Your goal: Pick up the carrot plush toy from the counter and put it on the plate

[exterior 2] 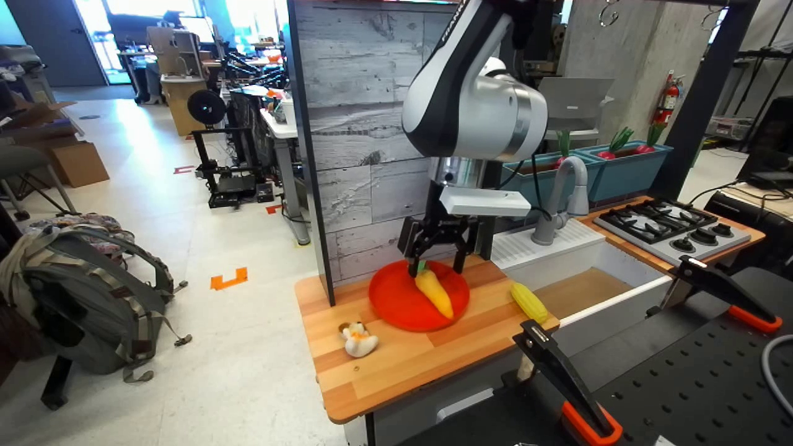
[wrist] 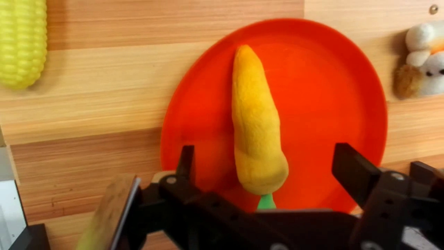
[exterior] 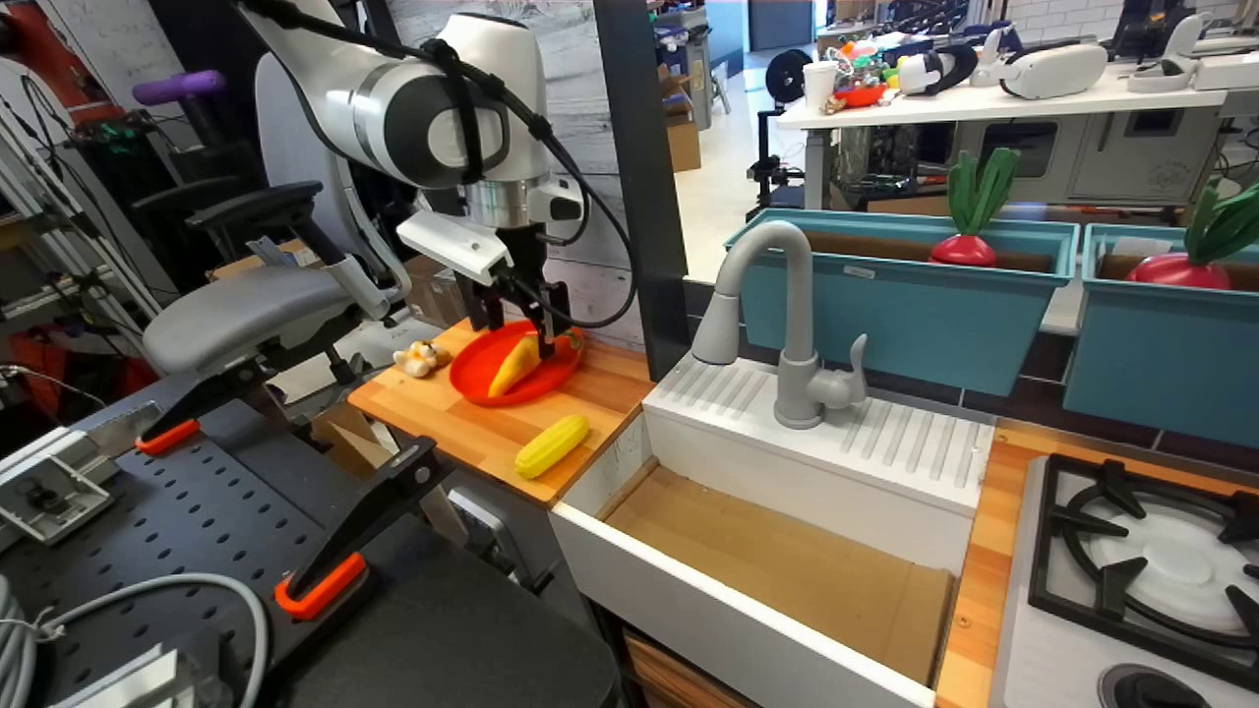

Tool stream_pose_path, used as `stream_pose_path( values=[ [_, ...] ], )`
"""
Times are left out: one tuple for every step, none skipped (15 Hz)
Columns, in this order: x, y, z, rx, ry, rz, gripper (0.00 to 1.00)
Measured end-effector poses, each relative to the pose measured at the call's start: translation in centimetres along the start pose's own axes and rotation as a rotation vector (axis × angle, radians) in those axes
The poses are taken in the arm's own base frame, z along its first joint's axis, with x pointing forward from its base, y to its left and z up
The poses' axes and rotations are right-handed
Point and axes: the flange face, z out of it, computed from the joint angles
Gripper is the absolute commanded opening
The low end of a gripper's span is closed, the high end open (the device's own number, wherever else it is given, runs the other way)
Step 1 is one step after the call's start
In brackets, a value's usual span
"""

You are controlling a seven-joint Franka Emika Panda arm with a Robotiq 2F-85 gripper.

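The carrot plush toy, yellow-orange with a green stem, lies on the red plate in both exterior views (carrot, plate; carrot, plate). In the wrist view the carrot lies across the left-middle of the plate, its narrow tip toward the far rim. My gripper is open, with one finger on each side of the carrot's thick end and a gap on both sides. The gripper, in both exterior views, is low over the plate. The stem is partly hidden by the gripper in the wrist view.
A yellow corn toy lies on the wooden counter near the sink. A small white-and-brown plush toy lies on the plate's other side. A grey wall panel stands behind the plate. A grey faucet rises behind the sink.
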Motion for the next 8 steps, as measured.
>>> stream_pose_path(
  values=[
    [-0.5,0.0,-0.5,-0.002,-0.005,-0.010,1.00],
    [-1.3,-0.1,-1.0,-0.004,-0.013,-0.026,1.00],
    [-2.1,-0.1,-1.6,-0.005,-0.021,-0.043,1.00],
    [-3.1,-0.2,-2.4,-0.008,-0.030,-0.062,1.00],
    [-4.3,-0.1,-3.2,-0.010,-0.039,-0.081,1.00],
    [-5.4,0.0,-4.0,-0.013,-0.047,-0.100,1.00],
    [-6.7,0.3,-4.8,-0.016,-0.058,-0.121,1.00],
    [-8.1,0.7,-5.5,-0.019,-0.068,-0.143,1.00]
  ],
)
